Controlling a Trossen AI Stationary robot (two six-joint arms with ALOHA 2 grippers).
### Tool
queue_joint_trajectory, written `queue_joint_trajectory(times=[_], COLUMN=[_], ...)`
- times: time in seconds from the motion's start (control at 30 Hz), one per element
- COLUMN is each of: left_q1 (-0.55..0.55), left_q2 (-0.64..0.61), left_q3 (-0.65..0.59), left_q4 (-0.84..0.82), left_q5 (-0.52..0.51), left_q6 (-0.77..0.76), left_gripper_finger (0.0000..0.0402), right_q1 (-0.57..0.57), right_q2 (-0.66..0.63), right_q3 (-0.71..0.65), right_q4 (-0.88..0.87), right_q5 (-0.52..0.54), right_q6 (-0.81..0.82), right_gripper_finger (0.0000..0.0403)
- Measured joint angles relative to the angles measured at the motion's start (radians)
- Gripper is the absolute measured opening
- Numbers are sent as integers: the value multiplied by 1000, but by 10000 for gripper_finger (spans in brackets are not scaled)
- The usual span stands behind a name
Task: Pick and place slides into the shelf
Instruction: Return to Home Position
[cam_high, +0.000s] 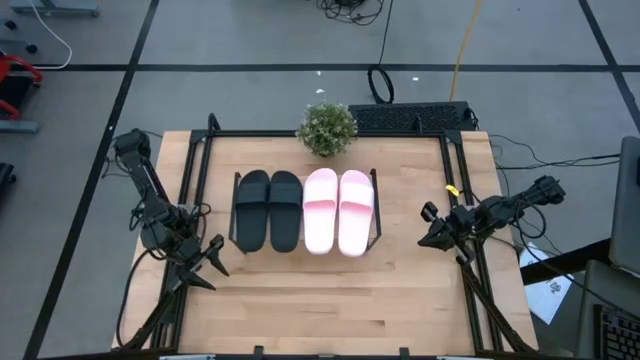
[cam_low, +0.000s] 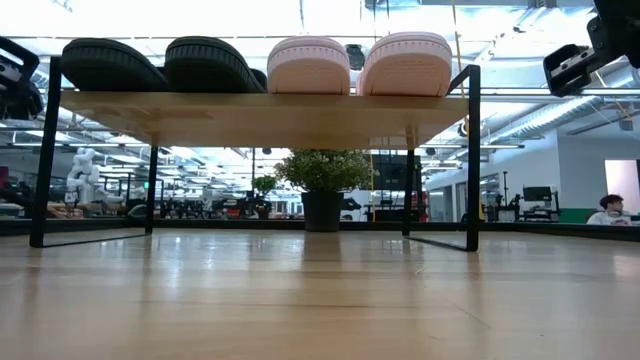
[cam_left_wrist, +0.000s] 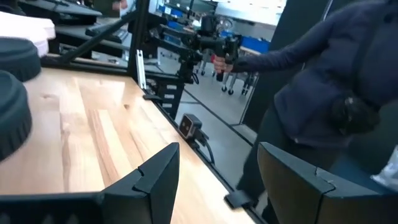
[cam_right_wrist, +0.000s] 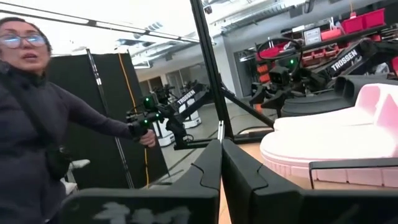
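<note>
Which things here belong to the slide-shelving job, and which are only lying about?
Job: matte black pair of slides; pale pink pair of slides; low light-wood shelf with black rod legs.
Lying about: small green potted plant; small yellow tag.

high view looks straight down over the whole table (cam_high: 330, 300). low view sits at tabletop height, close, facing the shelf (cam_low: 260, 105) in its upper half; both share it.

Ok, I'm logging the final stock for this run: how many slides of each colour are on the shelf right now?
Black slides: 2
Pink slides: 2
Total on the shelf: 4
</note>
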Motion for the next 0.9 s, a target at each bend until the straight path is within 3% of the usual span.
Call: queue_joint_trajectory(times=[0.37, 0.9], left_q1=[-16, -15], left_q2=[4, 4], left_q3=[0, 0], left_q4=[-5, -4], left_q5=[-5, -5], left_q6=[-164, -163], left_gripper_finger=[214, 214], right_q1=[0, 0], right_q2=[0, 0], right_q3=[-1, -2], right_q4=[0, 0], right_q5=[0, 0], right_q6=[30, 30], right_gripper_finger=[2, 2])
